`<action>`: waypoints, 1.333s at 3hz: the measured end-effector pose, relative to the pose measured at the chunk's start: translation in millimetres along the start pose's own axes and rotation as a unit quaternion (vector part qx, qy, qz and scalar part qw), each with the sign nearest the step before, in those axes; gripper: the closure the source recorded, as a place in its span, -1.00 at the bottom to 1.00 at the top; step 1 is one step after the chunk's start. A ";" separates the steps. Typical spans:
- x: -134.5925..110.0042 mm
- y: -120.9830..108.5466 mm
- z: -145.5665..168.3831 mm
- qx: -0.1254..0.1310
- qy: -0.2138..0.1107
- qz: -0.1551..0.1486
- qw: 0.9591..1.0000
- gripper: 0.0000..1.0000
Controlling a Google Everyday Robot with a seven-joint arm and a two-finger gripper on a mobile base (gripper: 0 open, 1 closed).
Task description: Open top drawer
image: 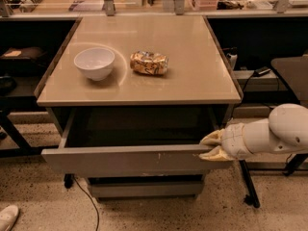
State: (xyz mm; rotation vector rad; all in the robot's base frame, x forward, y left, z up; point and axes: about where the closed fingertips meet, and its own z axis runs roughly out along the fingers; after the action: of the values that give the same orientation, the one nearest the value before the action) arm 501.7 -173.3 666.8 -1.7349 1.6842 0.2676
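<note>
Clasping top drawer (125, 160) rim, pincer (203, 148), interior shadowed

Open top drawer (130, 160), gripper (210, 147) at the right end of its front panel.

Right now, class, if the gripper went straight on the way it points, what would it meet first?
The gripper sits at the right end of the top drawer, pointing leftward in the picture. It would meet the drawer's front panel first; it may already touch it.
</note>
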 end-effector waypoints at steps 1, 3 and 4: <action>-0.1 0.2 0.6 -0.001 0.000 0.000 1.000 -0.74; 6.0 19.9 20.0 -0.026 -0.021 0.022 0.999 -0.65; 8.6 29.3 14.3 -0.031 -0.025 0.030 0.999 -0.18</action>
State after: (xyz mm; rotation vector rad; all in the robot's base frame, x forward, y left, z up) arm 479.7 -169.1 641.5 -1.7104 1.7105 0.3907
